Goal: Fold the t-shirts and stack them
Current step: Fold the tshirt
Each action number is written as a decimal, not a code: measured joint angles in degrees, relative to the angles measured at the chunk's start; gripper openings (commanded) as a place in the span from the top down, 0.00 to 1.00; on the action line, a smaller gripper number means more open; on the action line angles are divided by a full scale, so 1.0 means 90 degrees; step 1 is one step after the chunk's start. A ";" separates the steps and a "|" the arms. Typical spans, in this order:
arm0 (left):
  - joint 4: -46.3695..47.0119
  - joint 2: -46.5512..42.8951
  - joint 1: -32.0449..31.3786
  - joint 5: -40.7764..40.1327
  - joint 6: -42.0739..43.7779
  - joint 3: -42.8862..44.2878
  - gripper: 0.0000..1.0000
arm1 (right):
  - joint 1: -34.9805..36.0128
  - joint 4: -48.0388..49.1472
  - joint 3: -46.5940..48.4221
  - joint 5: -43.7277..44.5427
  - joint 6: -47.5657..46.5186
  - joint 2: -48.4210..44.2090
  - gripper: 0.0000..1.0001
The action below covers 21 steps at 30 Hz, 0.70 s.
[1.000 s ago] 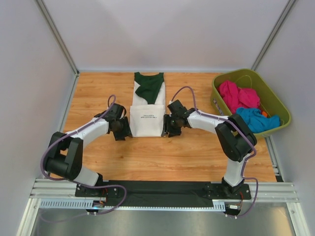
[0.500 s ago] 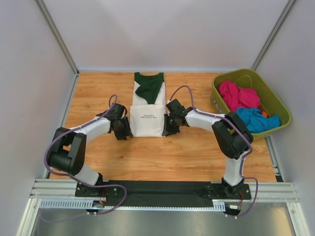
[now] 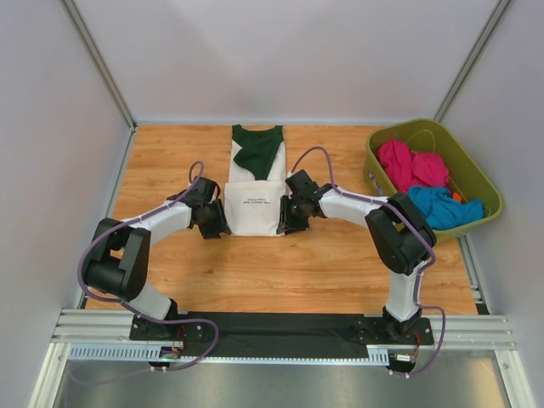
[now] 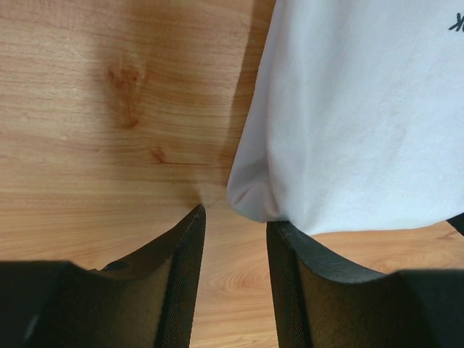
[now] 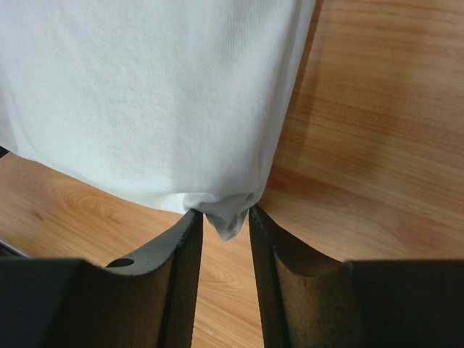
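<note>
white cotton t-shirt with dark green neckband [image 3: 254, 208] folded on wooden table [image 3: 170, 161], left tool [image 4: 235, 217] released beside one corner, right tool [image 5: 225, 212] still open around the other

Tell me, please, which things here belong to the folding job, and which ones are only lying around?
Job: white t-shirt with green sleeves, half folded on the table; left hand and right hand, one at each near corner of it.
Also for the job: olive-green tub; pink cloth and blue cloth inside it, untouched.
</note>
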 measured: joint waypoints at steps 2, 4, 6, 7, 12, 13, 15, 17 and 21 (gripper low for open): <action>0.0027 0.0002 0.0000 -0.0012 0.0002 0.0000 0.53 | 0.0000 -0.0002 0.0002 0.0000 0.0000 0.0000 0.65; 0.0053 0.0000 0.0000 -0.0027 0.0002 -0.0002 0.53 | 0.0000 -0.0002 0.0002 0.0000 0.0000 0.0000 0.66; 0.0080 0.0000 0.0000 -0.0049 0.0002 -0.0002 0.52 | 0.0000 -0.0005 0.0002 0.0002 0.0000 0.0000 0.66; 0.0095 -0.0005 0.0000 -0.0063 0.0007 -0.0005 0.52 | 0.0000 -0.0002 0.0002 0.0000 0.0000 0.0000 0.66; 0.0216 -0.0068 0.0000 -0.0107 0.0019 -0.0078 0.52 | 0.0000 -0.0007 0.0002 0.0005 0.0000 0.0000 0.67; 0.0223 -0.0095 0.0000 -0.0107 0.0019 -0.0097 0.52 | 0.0000 -0.0007 0.0002 0.0005 0.0000 0.0000 0.67; 0.0236 -0.0165 0.0000 -0.0104 0.0019 -0.0141 0.52 | 0.0000 -0.0010 0.0002 0.0010 0.0000 0.0000 0.67; 0.0262 -0.0291 0.0000 -0.0095 0.0017 -0.0204 0.52 | 0.0000 -0.0012 0.0002 0.0010 0.0000 0.0000 0.69; 0.0359 -0.0648 0.0007 -0.0083 0.0012 -0.0425 0.51 | 0.0000 -0.0027 0.0002 0.0034 0.0000 0.0000 0.70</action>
